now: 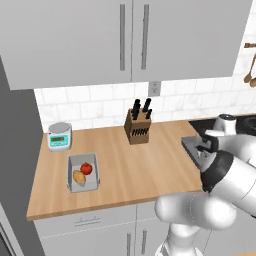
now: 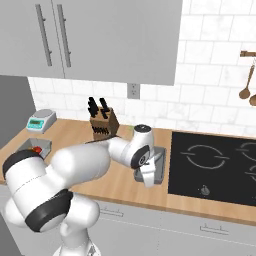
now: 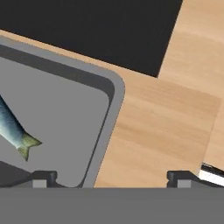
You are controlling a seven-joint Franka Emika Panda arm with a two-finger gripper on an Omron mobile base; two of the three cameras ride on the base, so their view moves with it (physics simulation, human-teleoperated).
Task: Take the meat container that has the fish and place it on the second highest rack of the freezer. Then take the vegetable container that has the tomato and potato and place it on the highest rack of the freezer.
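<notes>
Grey meat container (image 3: 65, 100), fish (image 3: 15, 131), no lettering

White arm bent low over the counter, forearm reaching forward and to the right, wrist turned downward, gripper (image 3: 109, 177) pointing down, jaws spread wide apart, two dark fingertips (image 3: 43, 177) far from each other, nothing held between them
</notes>
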